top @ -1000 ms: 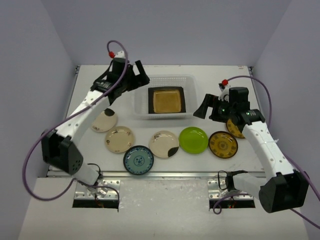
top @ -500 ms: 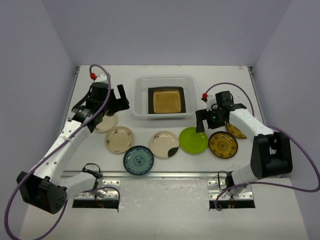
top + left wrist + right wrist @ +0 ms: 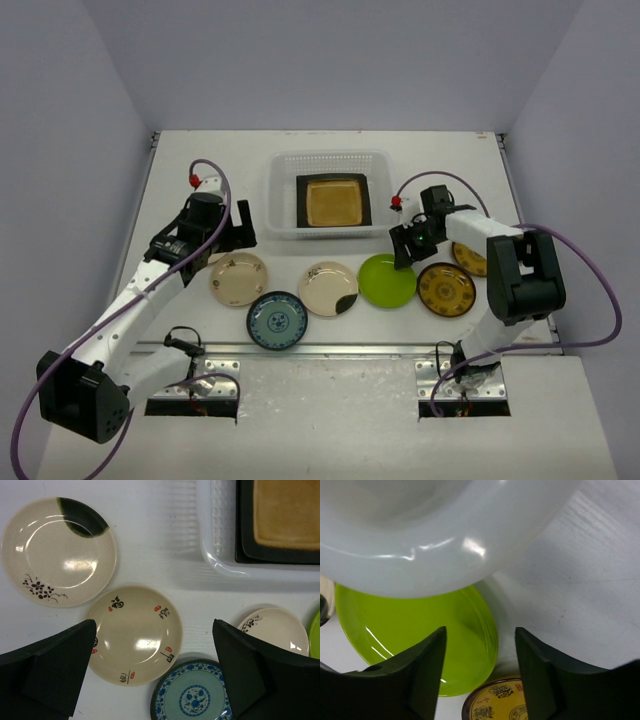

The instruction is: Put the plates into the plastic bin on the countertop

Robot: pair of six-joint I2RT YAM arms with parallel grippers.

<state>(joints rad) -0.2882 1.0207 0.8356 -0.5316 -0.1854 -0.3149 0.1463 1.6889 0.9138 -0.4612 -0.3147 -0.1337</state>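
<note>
Seen from above, an off-white desk (image 3: 180, 170) holds a row of small plates, and two robot arms reach over them. At the back stands the plastic bin (image 3: 281, 205), with one amber square plate (image 3: 334, 200) lying flat inside it.

There is writing on the cream plate with red stamps (image 3: 134, 641). It has black brush characters and small red seal marks around its inner face, too small to read. The brown-yellow plate (image 3: 446, 289) has dark motifs ringed round its centre, which I cannot read either.

The left end effector (image 3: 154, 625) hangs above the stamped plate with its fingers spread wide and nothing in them. A cream plate with a dark green patch (image 3: 59, 557) lies near it, and the blue-white plate (image 3: 192, 695) is just beside it.

The right end effector (image 3: 480, 630) sits low at the lime green plate (image 3: 420, 635), by the bin's corner. Its fingers are partly open and straddle the rim, one over the green and one over bare desk. A strip of desk shows between that finger and the rim, and I can see no hold on the plate.

A second ago the left arm (image 3: 135, 300) reached over the bin's left rim; it has since drawn back over the cream plates. The right arm (image 3: 480, 228) has brought its end effector down from beside the bin, and the fingers have narrowed. The bin and plates lie where they were
</note>
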